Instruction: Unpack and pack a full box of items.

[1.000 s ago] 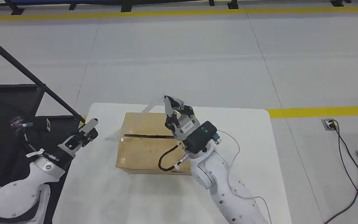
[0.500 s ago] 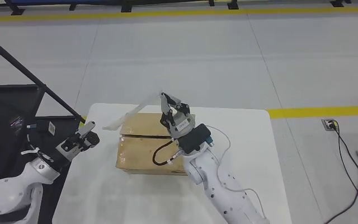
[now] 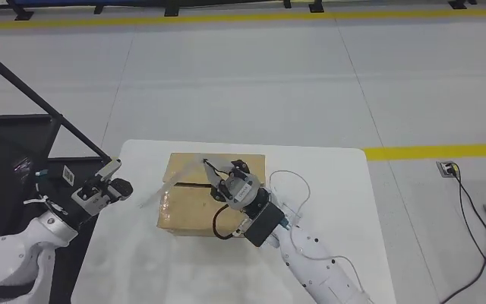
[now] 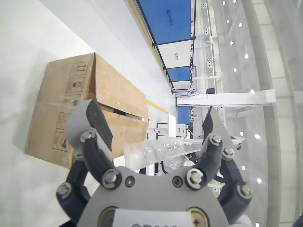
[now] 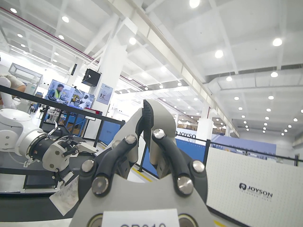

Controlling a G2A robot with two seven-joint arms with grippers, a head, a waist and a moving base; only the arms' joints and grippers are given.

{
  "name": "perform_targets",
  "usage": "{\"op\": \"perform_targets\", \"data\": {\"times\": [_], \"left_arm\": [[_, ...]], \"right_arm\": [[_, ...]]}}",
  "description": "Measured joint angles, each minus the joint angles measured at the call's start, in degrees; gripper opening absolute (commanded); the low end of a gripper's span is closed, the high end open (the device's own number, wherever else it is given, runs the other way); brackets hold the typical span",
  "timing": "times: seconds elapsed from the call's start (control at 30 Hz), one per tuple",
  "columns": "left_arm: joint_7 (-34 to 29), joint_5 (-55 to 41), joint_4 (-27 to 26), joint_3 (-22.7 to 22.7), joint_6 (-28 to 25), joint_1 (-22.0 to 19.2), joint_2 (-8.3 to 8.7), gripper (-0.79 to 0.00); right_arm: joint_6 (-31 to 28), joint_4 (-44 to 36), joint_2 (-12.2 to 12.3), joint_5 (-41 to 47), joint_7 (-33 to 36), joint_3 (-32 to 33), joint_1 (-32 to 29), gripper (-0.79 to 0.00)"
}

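Observation:
A brown cardboard box (image 3: 190, 214) sits mid-table, its top seam showing as a dark slit (image 4: 118, 112). My right gripper (image 3: 215, 173) hovers over the box top, fingers pointing upward, shut (image 5: 146, 112) on one end of a clear tape strip (image 3: 171, 185). The strip runs from there out past the box's left side toward my left gripper (image 3: 121, 185). That gripper is open (image 4: 153, 124) beside the table's left edge, and the strip's free end (image 4: 165, 150) hangs just outside its fingers, on the box side, touching neither as far as I can see. The right wrist view shows the strip (image 5: 65, 198) and the left gripper (image 5: 87, 148).
The white table (image 3: 334, 197) has bare room right of and in front of the box. A thin white cable (image 3: 304, 186) loops beside my right arm. A black metal frame (image 3: 38, 133) stands off the table's left side.
My right gripper swung the held-up tape strip slightly lower over the box, bringing the free end toward the left gripper. The left gripper drew slightly left.

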Motion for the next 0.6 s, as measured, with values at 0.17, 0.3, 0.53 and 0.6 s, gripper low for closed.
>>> {"op": "perform_targets", "data": {"times": [0.17, 0.3, 0.53, 0.6], "left_arm": [[-12.19, 0.76, 1.43, 0.31, 3.94, -1.5, 1.1, 0.0], [-11.76, 1.02, 1.4, 0.33, 3.91, -1.48, 1.1, 0.0], [-11.73, 0.98, 1.4, 0.34, 3.9, -1.46, 1.09, 0.0], [-10.98, 0.45, 1.21, 0.92, 3.84, -1.11, 1.03, 0.0]], "right_arm": [[2.4, 2.33, -0.05, -0.73, -3.78, 0.68, 0.95, -0.785], [2.48, 2.4, -0.08, -0.61, -3.6, 0.67, 0.97, -0.785], [2.95, 1.31, -0.03, -0.98, -2.39, 0.67, 0.26, -0.785], [3.25, 0.16, 0.11, -1.75, -2.2, 0.82, -0.39, -0.785]]}}
